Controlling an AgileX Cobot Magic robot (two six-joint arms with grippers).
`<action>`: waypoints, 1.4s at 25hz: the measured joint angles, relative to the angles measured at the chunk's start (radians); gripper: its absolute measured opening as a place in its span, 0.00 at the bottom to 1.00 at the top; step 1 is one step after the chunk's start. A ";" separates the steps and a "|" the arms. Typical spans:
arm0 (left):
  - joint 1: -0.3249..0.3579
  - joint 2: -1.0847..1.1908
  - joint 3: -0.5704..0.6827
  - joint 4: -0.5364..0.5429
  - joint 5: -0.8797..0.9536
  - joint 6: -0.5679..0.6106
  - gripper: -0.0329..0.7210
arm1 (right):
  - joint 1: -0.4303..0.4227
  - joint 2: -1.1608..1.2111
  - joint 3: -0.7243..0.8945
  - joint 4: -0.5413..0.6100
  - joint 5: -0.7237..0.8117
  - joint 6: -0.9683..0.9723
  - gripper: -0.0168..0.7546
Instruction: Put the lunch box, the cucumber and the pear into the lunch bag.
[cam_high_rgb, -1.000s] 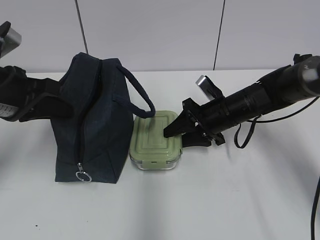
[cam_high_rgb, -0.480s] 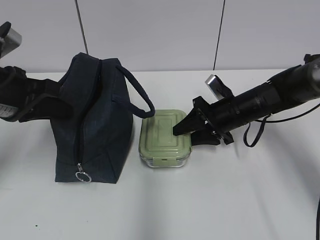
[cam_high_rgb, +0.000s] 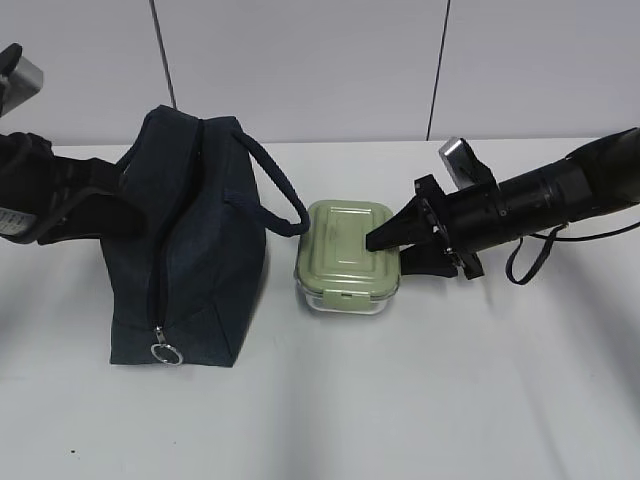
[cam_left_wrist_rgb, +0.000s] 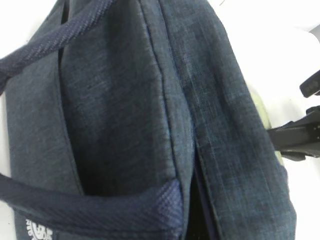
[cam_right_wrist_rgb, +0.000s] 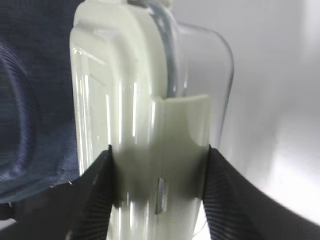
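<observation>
The lunch box, clear glass with a sage-green lid, sits just right of the lunch bag, a small gap between them. My right gripper is shut on the box's right end. In the right wrist view its fingers clamp the lid clip and glass wall of the box. The navy bag stands upright with the ring pull at the front. My left gripper is against the bag's left side; its jaws are hidden. The left wrist view shows mostly bag fabric. Cucumber and pear are out of view.
The bag's looped handle arches toward the lunch box. The white table spreads in front and to the right. A wall stands behind. A black cable hangs under the right arm.
My right gripper has moved to the right with the lunch box in it, drawing the box away from the bag's side. The bag and left arm have not moved.
</observation>
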 joint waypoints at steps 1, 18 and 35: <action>0.000 0.000 0.000 0.000 0.000 0.000 0.02 | 0.000 0.000 0.000 0.018 0.002 -0.004 0.52; 0.000 0.000 0.000 0.000 0.000 0.000 0.02 | -0.069 -0.020 -0.128 0.059 0.004 0.011 0.52; 0.000 0.000 0.000 -0.001 0.000 0.000 0.02 | 0.065 -0.117 -0.378 0.133 0.031 0.089 0.52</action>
